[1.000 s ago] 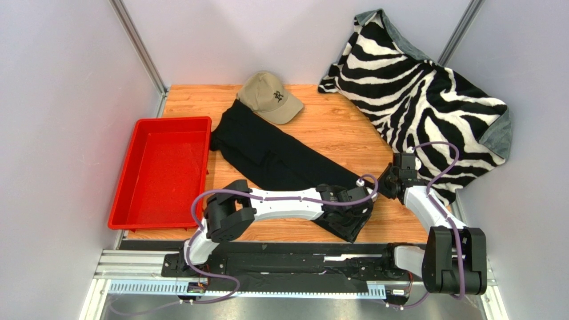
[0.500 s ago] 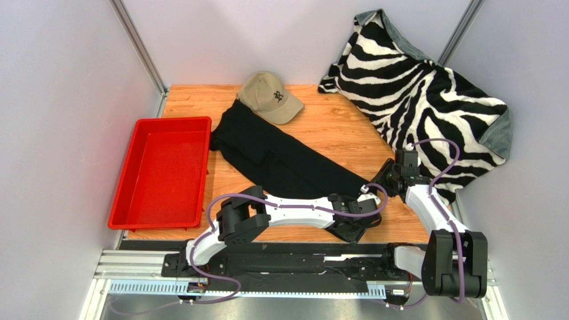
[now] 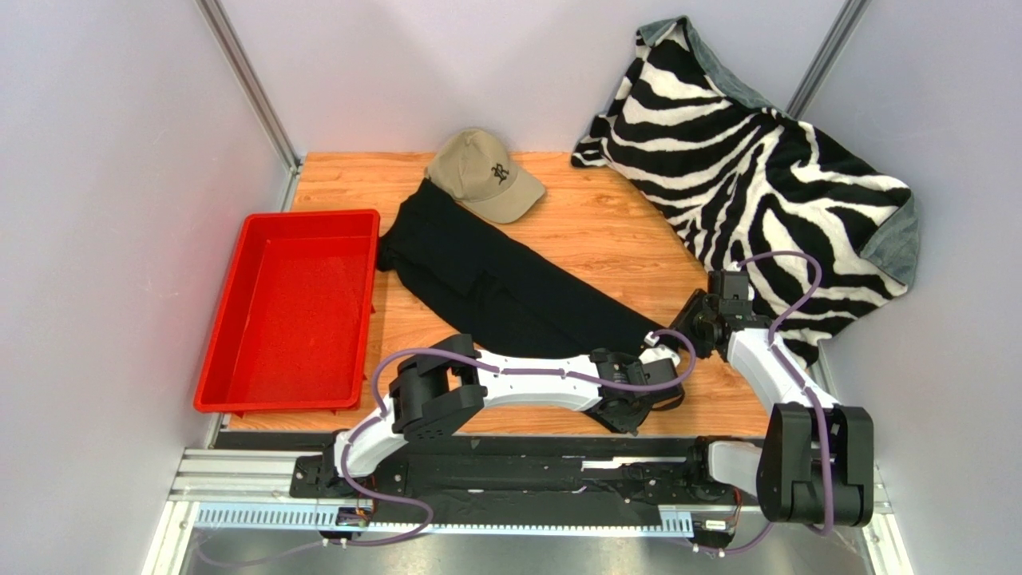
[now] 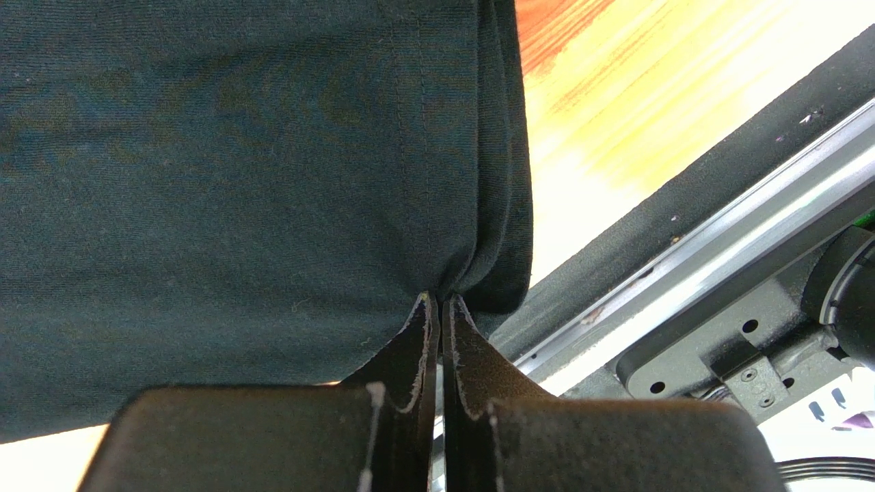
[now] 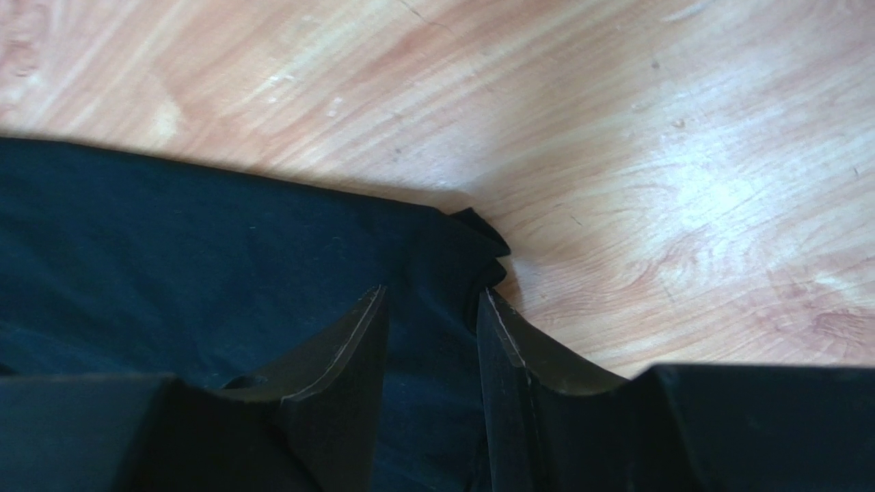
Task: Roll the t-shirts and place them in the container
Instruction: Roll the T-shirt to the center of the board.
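The t-shirt [image 3: 504, 282] is lying on the wooden table [image 3: 600, 216] as a long, narrow black band. It is running at a slant from the far left, where its far end is sitting just beside the tan cap [image 3: 486, 174], down to the near right, where its near end is reaching my two hands.

My left gripper [image 4: 442, 299] is pinching the hem at that near end. Its two fingers are pressing together with the doubled edge of the cloth caught between the tips, close to the table's near edge.

My right gripper [image 5: 431, 292] is standing at the right corner of the same end. Its fingers are sitting partway apart, straddling the cloth, and dark fabric is showing in the gap between them. It is not looking clamped to me.

As for progress, I am judging that the folding into a strip is done and the rolling itself is not yet begun. The band is lying flat along its whole length, and I am seeing no turn of cloth anywhere, though my left arm is hiding part of the near end from above. What is remaining is turning this end over and winding it toward the cap.

The red tray [image 3: 310, 218] is sitting to the left. The zebra-striped blanket [image 3: 768, 168] is draping over the far right corner.
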Available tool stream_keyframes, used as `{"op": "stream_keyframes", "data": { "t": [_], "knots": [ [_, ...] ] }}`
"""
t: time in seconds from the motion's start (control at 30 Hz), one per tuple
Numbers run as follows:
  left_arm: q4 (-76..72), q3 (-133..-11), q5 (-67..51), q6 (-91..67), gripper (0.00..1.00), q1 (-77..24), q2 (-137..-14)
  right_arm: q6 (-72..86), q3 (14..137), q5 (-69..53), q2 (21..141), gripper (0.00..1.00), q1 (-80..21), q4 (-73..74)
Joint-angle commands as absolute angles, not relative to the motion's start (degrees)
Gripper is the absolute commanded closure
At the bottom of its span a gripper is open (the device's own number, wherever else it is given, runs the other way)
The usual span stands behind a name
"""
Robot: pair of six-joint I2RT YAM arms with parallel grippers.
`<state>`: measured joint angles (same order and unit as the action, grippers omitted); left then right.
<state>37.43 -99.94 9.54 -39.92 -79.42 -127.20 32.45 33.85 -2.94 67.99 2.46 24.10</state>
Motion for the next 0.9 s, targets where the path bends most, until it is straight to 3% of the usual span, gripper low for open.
{"op": "stream_keyframes", "data": {
  "t": [0.0,0.47,0.53,0.67,0.87],
  "knots": [
    [37.4,-99.9,8.6,-39.6,0.98,-79.8,-125.0,31.6,36.5,2.0,69.3,0.59,3.0,27.1],
    [34.9,-97.2,6.7,-39.5,1.0,-79.8,-122.8,34.3,36.8,1.1,75.2,0.62,3.6,23.6],
    [33.7,-96.1,6.5,-39.0,1.0,-79.8,-121.8,35.0,37.7,2.0,76.1,0.67,3.7,23.8],
    [29.3,-93.3,2.3,-37.1,1.0,-79.8,-119.9,36.5,39.2,6.6,74.4,1.0,7.3,27.8],
    [21.6,-88.9,-2.8,-35.9,1.0,-79.7,-116.8,36.7,41.4,10.9,69.4,1.0,10.4,34.5]
  ]
}}
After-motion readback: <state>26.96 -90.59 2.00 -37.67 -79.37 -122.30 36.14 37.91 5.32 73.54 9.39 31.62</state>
